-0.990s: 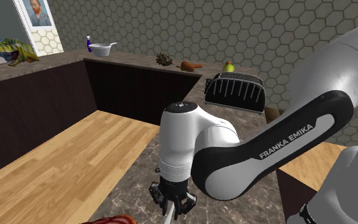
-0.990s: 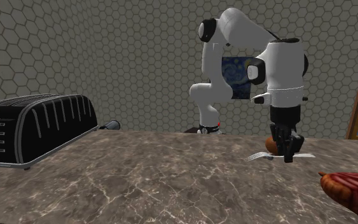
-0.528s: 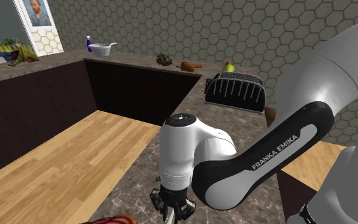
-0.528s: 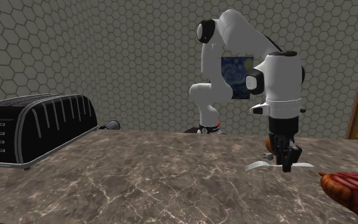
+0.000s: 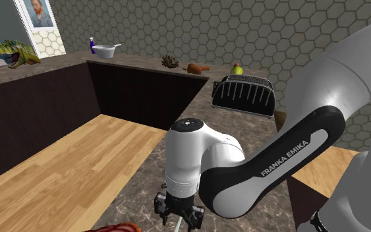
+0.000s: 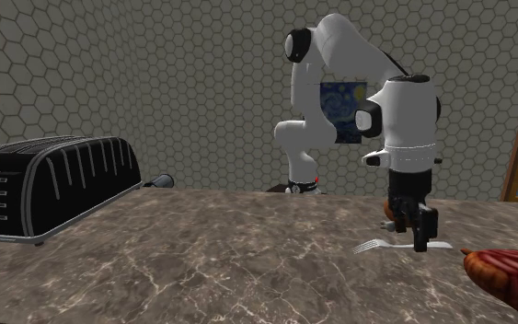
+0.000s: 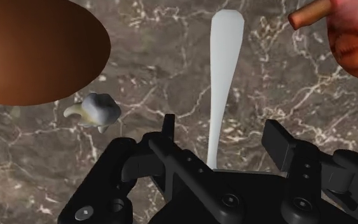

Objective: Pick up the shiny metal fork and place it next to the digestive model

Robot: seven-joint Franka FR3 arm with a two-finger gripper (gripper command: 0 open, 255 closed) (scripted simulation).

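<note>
The gripper (image 7: 222, 130) is released, its fingers standing on either side of the fork (image 7: 226, 57), which lies flat on the marbled bench (image 7: 171, 57). The pale handle runs between the fingers without touching them. The step in hand looks like the release. The fingers should probably sit low against the bench and close squarely across the narrow handle, since so thin and flat a thing could twist or slip out. A straight lift of the empty hand would then suit. The red digestive model (image 7: 355, 38) lies near the far end of the handle, so the carry is already done, the fork lying beside it, not on it. A small white lump (image 7: 95, 109) sits just beside one finger and a big brown rounded thing (image 7: 37, 51) lies near; either could be knocked. The black toaster (image 6: 54, 184) stands well apart.
</note>
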